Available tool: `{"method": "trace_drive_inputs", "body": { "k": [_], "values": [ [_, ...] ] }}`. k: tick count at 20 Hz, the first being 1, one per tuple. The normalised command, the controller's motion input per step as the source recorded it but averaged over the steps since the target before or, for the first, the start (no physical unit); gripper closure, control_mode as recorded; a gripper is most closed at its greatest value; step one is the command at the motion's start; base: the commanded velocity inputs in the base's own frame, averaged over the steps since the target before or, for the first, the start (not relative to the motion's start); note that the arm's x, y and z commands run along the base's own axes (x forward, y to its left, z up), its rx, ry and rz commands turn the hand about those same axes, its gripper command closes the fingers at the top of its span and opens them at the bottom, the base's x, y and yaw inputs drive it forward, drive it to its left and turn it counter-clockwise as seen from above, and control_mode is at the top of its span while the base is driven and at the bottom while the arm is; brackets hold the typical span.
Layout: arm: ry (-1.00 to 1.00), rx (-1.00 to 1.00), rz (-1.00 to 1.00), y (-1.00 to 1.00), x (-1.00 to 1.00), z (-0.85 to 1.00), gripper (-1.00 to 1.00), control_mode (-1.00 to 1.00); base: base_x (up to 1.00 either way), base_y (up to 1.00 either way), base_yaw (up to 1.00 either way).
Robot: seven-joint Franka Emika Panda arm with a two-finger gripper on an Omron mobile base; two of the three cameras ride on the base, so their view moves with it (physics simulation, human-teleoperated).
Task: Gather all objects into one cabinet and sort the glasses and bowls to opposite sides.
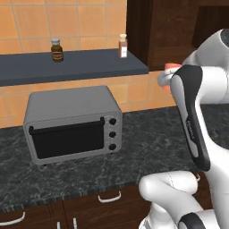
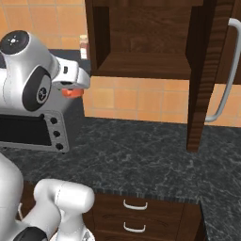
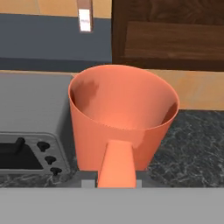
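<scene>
From the left base view, the orange cup (image 1: 170, 68) peeks out behind the arm, level with the right end of the shelf board (image 1: 71, 67); swinging it in carelessly could topple the white bottle (image 1: 122, 45).

From the right base view, the hand (image 2: 71, 90) carries the cup above the toaster oven (image 2: 33, 129), beside the wooden cupboard (image 2: 150, 37), a likely bump.

In the hand view, the hand pinches the cup's handle; such a thin grip may slip.
</scene>
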Motion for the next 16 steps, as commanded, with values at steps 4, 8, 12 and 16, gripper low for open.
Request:
{"method": "trace_drive_inputs", "body": {
  "k": [4, 8, 12, 16],
  "values": [
    [0.00, 0.00, 0.00, 0.17, -0.12, 0.00, 1.00, 1.00, -0.29, 0.14, 0.00],
    [0.00, 0.00, 0.00, 0.00, 0.00, 0.00, 1.00, 1.00, -0.79, 0.49, -0.31],
    [0.00, 0.00, 0.00, 0.00, 0.00, 0.00, 1.00, 1.00, -0.39, 0.97, -0.54],
    [0.00, 0.00, 0.00, 0.00, 0.00, 0.00, 1.00, 1.00, -0.61, 0.69, -0.62]
  ]
}}
